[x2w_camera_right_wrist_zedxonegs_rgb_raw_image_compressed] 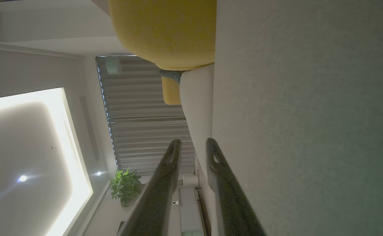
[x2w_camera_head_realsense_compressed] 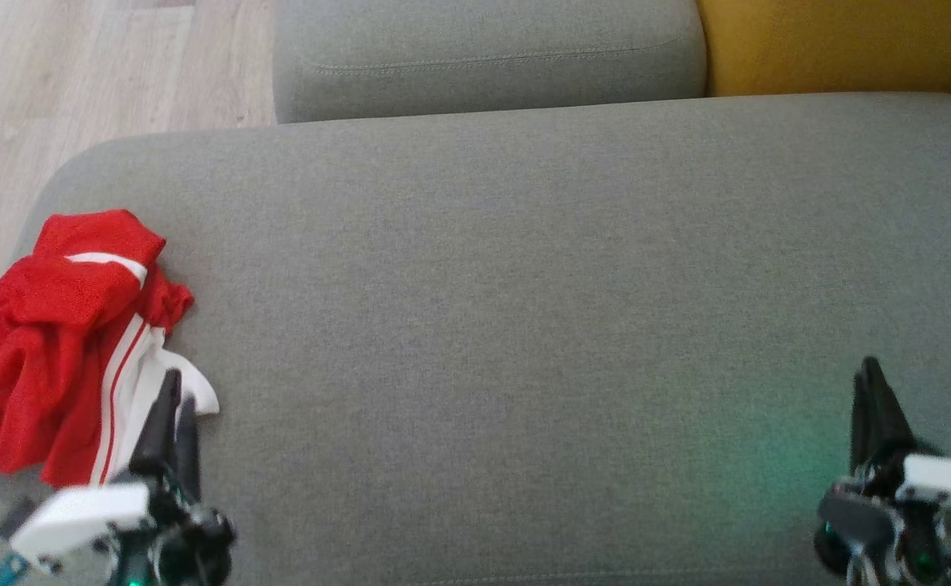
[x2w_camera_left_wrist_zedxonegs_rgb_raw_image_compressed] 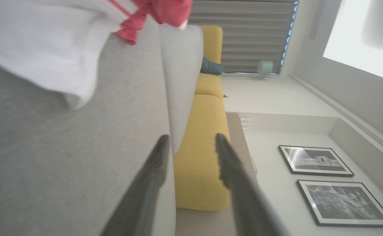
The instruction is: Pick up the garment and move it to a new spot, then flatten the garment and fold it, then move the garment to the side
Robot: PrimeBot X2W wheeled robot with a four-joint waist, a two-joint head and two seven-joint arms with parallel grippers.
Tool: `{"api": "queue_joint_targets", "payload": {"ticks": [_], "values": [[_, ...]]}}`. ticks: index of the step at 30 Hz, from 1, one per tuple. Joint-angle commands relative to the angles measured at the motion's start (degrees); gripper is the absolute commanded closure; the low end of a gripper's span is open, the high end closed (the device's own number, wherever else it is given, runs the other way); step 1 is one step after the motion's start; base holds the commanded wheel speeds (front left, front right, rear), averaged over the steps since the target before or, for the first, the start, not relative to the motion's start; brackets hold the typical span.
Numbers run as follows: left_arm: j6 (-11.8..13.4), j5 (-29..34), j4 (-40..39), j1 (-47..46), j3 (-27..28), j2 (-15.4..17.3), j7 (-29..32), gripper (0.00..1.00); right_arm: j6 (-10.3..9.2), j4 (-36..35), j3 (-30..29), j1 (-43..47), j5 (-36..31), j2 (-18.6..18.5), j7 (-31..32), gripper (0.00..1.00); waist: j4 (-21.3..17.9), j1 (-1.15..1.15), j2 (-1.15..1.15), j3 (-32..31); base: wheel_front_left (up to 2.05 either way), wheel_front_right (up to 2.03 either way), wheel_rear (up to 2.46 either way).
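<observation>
A red garment (x2w_camera_head_realsense_compressed: 60, 342) with white stripes lies crumpled at the left edge of the grey seat cushion (x2w_camera_head_realsense_compressed: 524, 285), toward its near left corner. Part of it hangs over that edge, and a white panel spreads out on its right side. Beyond the cushion's left edge is a pale wooden floor (x2w_camera_head_realsense_compressed: 76, 65).

The left gripper (x2w_camera_head_realsense_compressed: 180, 389) is at the near left, just beside the garment, and its dark fingers overlap the white panel in the head view. In the left wrist view its jaws stand clearly apart with nothing between them, and the white cloth lies ahead of them.

The middle of the cushion is bare grey fabric. A grey back cushion (x2w_camera_head_realsense_compressed: 484, 57) lies along its far edge, with a yellow cushion (x2w_camera_head_realsense_compressed: 834, 41) to the right of that.

The right gripper (x2w_camera_head_realsense_compressed: 870, 382) is near the near right corner, well apart from the garment. In the right wrist view its jaws are narrowly parted and hold nothing.
</observation>
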Motion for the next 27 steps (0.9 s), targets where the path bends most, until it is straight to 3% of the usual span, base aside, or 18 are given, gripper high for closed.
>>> {"api": "queue_joint_targets", "payload": {"ticks": [1, 18, 27], "values": [[0.0, 0.0, 0.3, 0.15, -0.01, -0.05, 0.0, 0.0, 0.0, 0.31, 0.0, 0.12, 0.0, 0.01, 0.0, 0.0, 0.0, 0.0, 0.0, 0.0, 0.0, 0.0, 0.0], [-0.05, 3.44, -1.5, -0.94, -1.98, 0.01, -2.78, 0.0, -0.01, -2.02, 2.55, -0.16, -3.49, -1.35, -2.7, 0.0, 0.19, 0.0, 0.0, -0.17, 0.0, 0.0, 0.0], [-0.08, 10.72, -4.09, -1.79, -2.65, 0.07, -4.29, 0.0, -0.01, -3.75, 3.21, -0.74, -10.45, -2.83, -4.31, 0.0, 0.22, 0.0, 0.0, -0.43, 0.0, 0.0, 0.0]]}}
